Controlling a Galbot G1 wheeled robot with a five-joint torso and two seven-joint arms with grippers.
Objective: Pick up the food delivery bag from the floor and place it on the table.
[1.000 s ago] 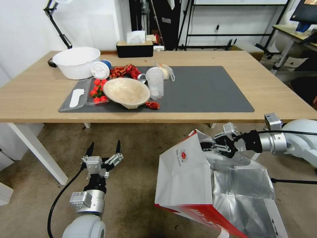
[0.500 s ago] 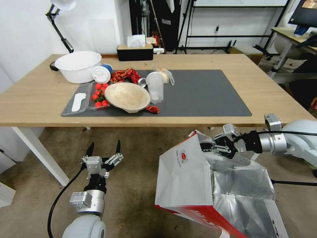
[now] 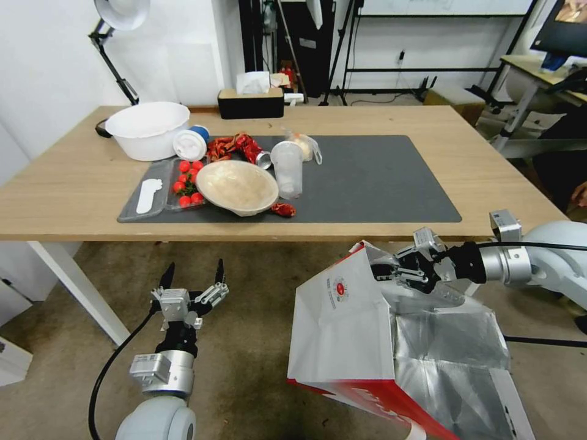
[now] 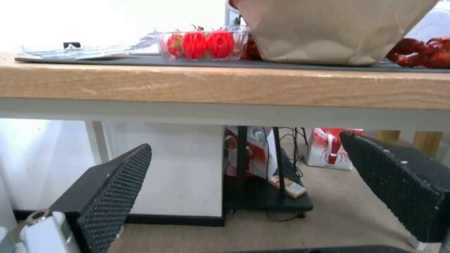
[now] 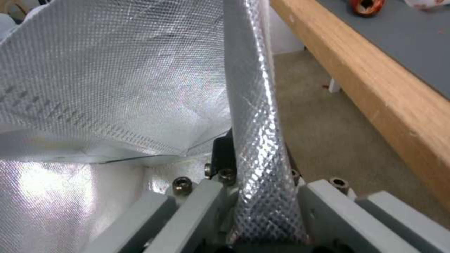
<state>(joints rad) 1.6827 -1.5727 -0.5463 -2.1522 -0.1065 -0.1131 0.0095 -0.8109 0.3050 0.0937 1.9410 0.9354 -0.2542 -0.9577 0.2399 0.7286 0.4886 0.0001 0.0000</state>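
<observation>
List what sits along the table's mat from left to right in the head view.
Clear lid with white spoon → tomato tray → beige bowl → clear cup → bare mat.

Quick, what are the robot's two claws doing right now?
Left gripper: open, holding nothing, just below tabletop height in front of the table.
Right gripper: closed on the food delivery bag wall.

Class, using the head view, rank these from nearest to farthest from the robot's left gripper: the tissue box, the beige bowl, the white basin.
1. The beige bowl, at the mat's near edge, just above the open left gripper.
2. The white basin, farther back at the table's left.
3. The tissue box, at the far edge.
</observation>
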